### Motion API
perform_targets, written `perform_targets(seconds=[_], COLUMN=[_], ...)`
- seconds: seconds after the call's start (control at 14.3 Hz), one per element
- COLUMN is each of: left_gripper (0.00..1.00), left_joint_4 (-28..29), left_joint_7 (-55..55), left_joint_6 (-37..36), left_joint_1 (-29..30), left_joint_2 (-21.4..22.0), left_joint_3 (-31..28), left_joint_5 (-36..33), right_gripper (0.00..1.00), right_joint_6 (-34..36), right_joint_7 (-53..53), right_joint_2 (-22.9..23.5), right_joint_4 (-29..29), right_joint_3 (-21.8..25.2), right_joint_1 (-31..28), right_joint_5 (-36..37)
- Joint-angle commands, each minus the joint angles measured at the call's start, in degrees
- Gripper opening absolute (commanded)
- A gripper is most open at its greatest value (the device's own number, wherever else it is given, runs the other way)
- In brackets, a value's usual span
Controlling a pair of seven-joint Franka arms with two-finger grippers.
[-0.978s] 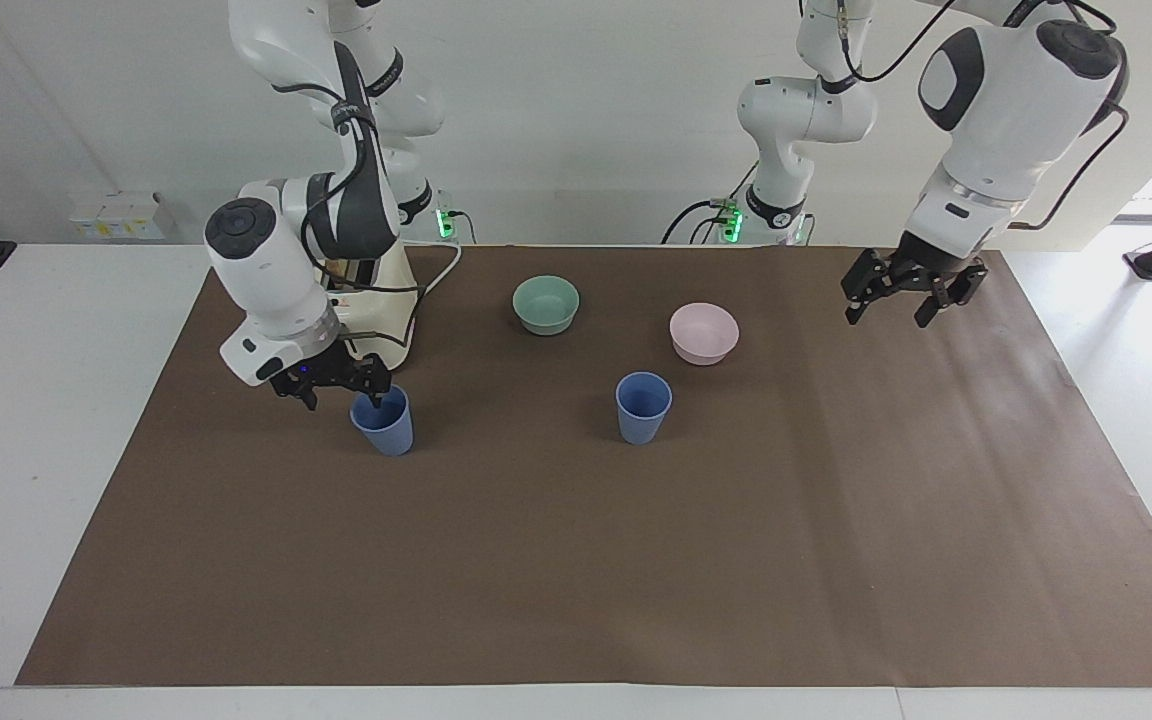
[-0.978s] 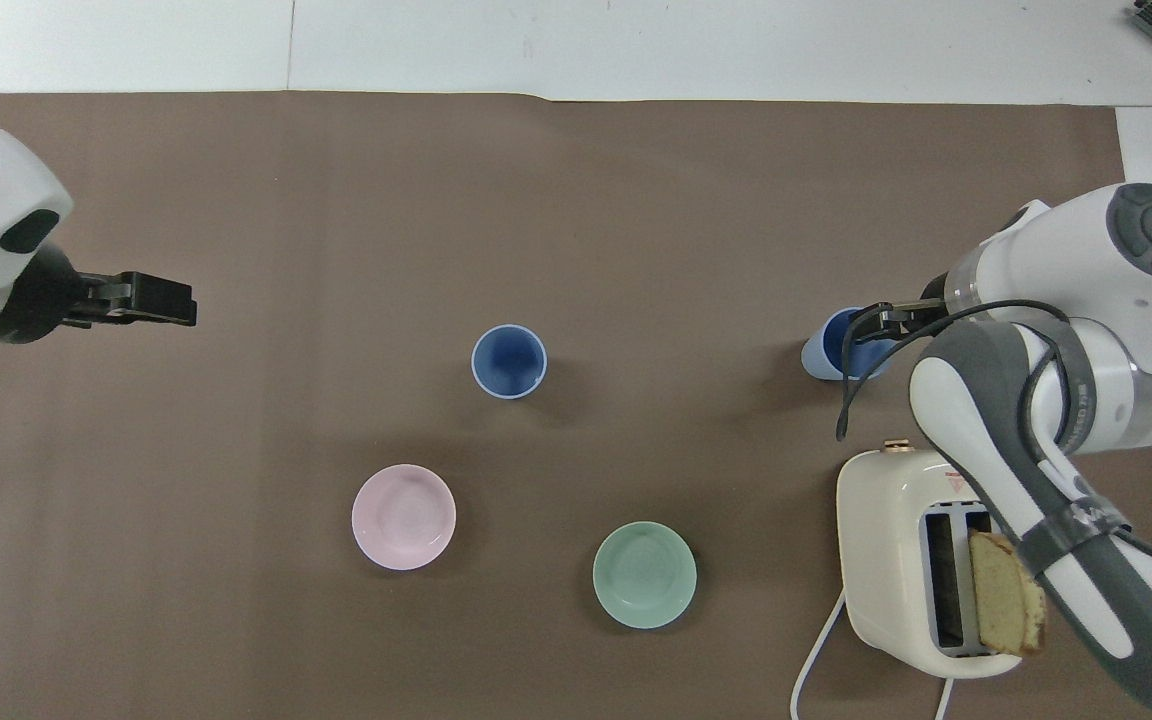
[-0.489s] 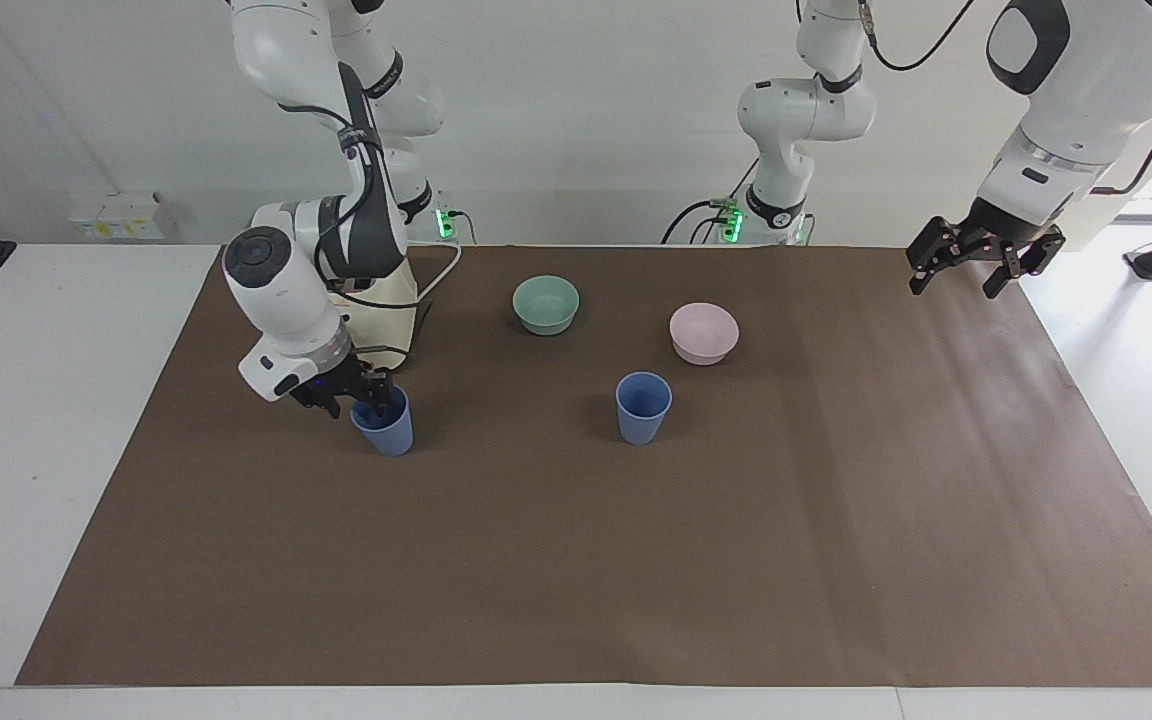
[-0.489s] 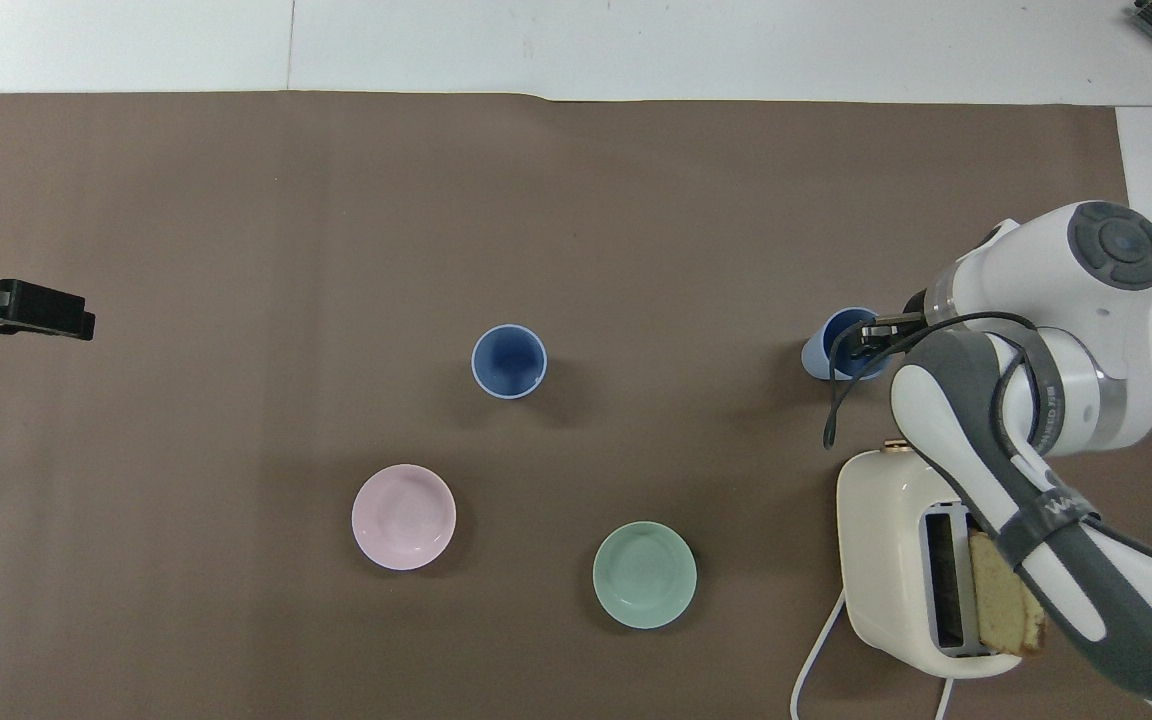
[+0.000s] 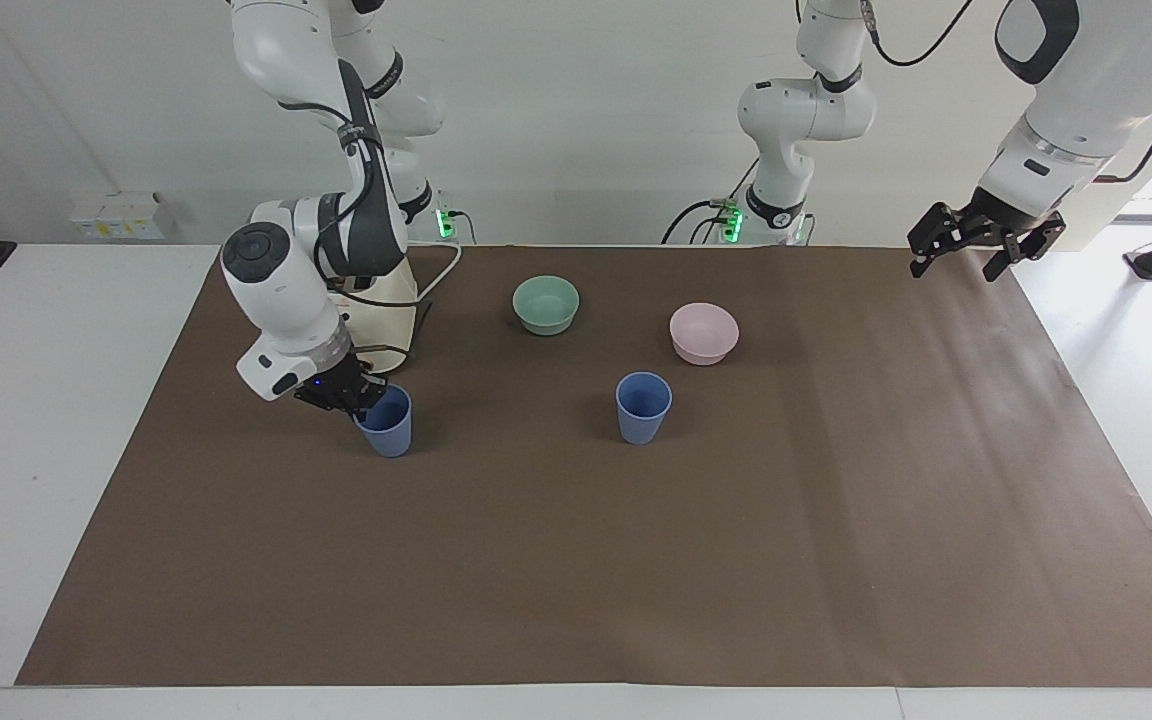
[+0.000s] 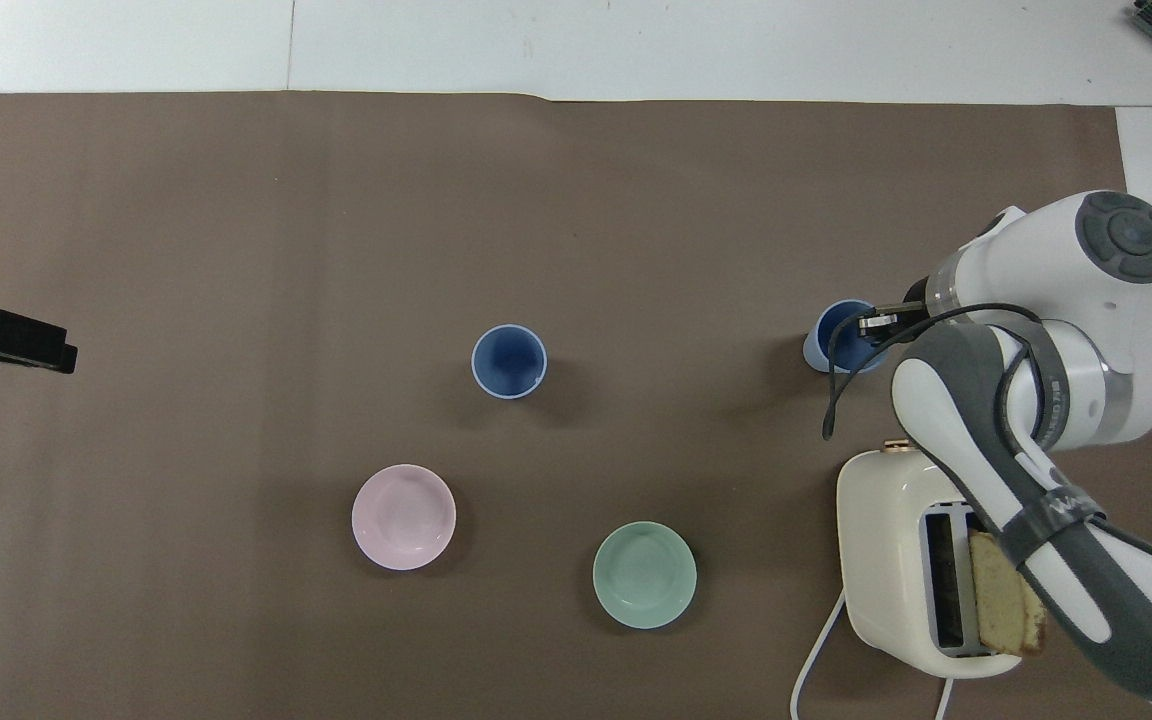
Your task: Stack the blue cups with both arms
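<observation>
Two blue cups stand upright on the brown mat. One blue cup (image 5: 388,428) (image 6: 829,345) is next to the toaster, toward the right arm's end. My right gripper (image 5: 362,399) (image 6: 877,322) is shut on its rim, one finger inside the cup and one outside. The second blue cup (image 5: 643,408) (image 6: 508,361) stands alone near the middle of the mat, with nothing touching it. My left gripper (image 5: 972,252) (image 6: 58,352) hangs open and empty, raised over the mat's edge at the left arm's end.
A cream toaster (image 5: 378,305) (image 6: 894,560) with a slice of bread (image 6: 1008,606) in one slot stands close to the held cup, nearer to the robots. A teal bowl (image 5: 546,304) (image 6: 644,575) and a pink bowl (image 5: 704,333) (image 6: 403,517) sit nearer to the robots than the middle cup.
My right gripper has closed on the rim of the cup by the toaster. The left arm has lifted and drawn back toward its own end of the table.
</observation>
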State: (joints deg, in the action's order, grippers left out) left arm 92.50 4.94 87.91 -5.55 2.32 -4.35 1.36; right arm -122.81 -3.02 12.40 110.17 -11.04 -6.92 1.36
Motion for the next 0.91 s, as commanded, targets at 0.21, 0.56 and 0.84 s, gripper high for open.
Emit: perform_targets(seconds=[0.21, 0.56, 0.84], left_gripper=[1.0, 1.0, 1.0], left_joint_4=[0.05, -0.04, -0.04], left_joint_7=[0.94, 0.94, 0.94], left_joint_6=[-0.54, -0.45, -0.45], left_joint_1=[0.89, 1.5, 1.5], left_joint_2=[0.76, 0.67, 0.67], left_joint_3=[0.57, 0.57, 0.57], left_joint_5=[-0.57, -0.57, -0.57], right_gripper=[0.0, 0.0, 0.0], right_joint_6=[8.97, 14.96, 14.97], right_joint_7=[-11.09, -26.75, -36.33], right_joint_2=[0.43, 2.54, 2.72], right_joint_4=[-11.53, -20.6, -22.98], right_joint_3=[-4.34, -4.34, -4.25], right_joint_1=[3.12, 13.84, 21.67], right_joint_5=[0.05, 0.75, 0.67])
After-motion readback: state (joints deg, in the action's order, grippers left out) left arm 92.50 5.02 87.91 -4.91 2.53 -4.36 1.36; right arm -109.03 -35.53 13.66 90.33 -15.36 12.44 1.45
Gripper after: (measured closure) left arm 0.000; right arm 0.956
